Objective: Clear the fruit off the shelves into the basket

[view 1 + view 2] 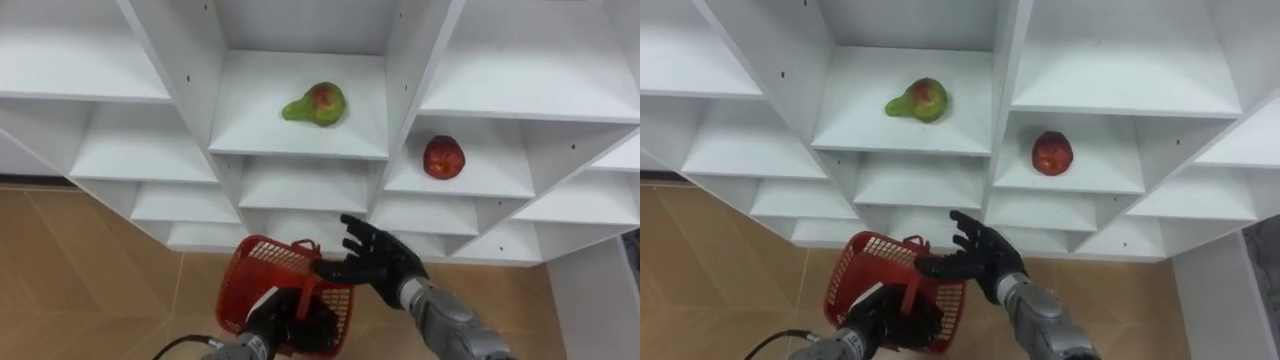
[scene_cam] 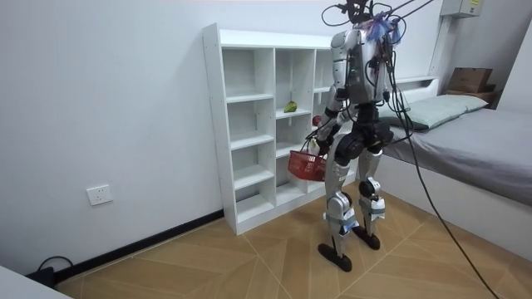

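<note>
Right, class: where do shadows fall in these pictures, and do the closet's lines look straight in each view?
Left eye view: the pear and the red fruit cast faint, soft shadows beneath them, and the uprights of the closet fan outward toward the top. Room view: the light is even, the closet stands straight, and its compartments are shaded inside.

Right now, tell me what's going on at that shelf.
The robot faces the white shelf, its left hand holding a red basket by the handle, low in front. Its right hand is open, raised above the basket. A pear lies in the middle column, an apple one column right and a level lower; neither is picked yet.
</note>
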Robot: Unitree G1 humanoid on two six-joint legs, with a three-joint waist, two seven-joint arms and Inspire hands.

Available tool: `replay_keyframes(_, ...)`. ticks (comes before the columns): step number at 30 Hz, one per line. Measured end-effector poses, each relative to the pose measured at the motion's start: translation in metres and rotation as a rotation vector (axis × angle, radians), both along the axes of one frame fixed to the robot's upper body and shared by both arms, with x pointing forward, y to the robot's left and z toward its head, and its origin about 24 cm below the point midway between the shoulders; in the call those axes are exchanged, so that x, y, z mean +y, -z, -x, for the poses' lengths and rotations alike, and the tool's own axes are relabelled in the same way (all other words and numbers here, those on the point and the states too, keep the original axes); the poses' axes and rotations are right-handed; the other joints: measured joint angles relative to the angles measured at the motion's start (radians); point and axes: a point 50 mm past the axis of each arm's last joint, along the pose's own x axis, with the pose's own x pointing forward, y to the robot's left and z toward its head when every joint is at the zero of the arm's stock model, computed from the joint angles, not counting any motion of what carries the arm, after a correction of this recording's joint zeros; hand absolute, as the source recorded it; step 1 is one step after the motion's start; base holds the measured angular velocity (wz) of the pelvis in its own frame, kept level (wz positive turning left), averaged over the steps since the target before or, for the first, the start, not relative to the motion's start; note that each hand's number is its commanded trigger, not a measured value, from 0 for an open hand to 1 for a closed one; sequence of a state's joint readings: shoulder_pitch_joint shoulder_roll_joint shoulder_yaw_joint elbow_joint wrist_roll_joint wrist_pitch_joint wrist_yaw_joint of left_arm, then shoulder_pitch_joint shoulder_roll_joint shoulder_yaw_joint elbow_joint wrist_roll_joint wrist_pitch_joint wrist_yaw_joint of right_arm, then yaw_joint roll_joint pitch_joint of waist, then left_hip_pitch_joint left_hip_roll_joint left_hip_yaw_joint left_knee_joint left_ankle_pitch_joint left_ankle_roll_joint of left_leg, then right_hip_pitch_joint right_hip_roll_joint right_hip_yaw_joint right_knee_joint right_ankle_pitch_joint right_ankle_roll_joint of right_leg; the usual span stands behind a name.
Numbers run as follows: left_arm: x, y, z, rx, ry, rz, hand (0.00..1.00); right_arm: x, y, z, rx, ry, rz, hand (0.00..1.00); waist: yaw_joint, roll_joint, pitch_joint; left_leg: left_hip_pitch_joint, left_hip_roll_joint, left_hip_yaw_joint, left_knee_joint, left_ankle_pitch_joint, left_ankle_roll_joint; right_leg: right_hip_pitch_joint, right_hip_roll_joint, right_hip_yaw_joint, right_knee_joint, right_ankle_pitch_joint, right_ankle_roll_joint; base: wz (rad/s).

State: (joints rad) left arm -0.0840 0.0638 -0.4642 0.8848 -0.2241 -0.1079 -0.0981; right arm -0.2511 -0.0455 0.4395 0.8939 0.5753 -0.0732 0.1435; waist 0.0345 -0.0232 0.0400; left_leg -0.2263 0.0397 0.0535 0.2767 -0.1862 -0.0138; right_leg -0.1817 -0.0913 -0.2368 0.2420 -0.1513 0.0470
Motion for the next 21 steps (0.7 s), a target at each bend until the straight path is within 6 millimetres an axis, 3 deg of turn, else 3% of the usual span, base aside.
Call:
replay_keyframes(15,-0.0008,-0.0015,-0.0029,-0.008,0.007,0.000,1.00,0.0010,0.0045,0.0044,0.018,-0.025,0.027,0.00,-0.002,0.007,-0.0046,0.011,0.000,-0.001,0.000,0.000,0.000,0.012,0.000,0.000,0.000,0.000,0.000,0.00)
replay_keyframes(21,-0.0003,-0.0013,-0.0022,-0.009,0.004,0.000,1.00,0.0035,-0.0037,-0.0013,-0.064,-0.102,0.102,0.00,-0.002,0.009,-0.0060,0.032,0.000,-0.001,-0.002,0.000,0.000,0.033,-0.001,-0.007,0.001,0.000,0.000,0.00)
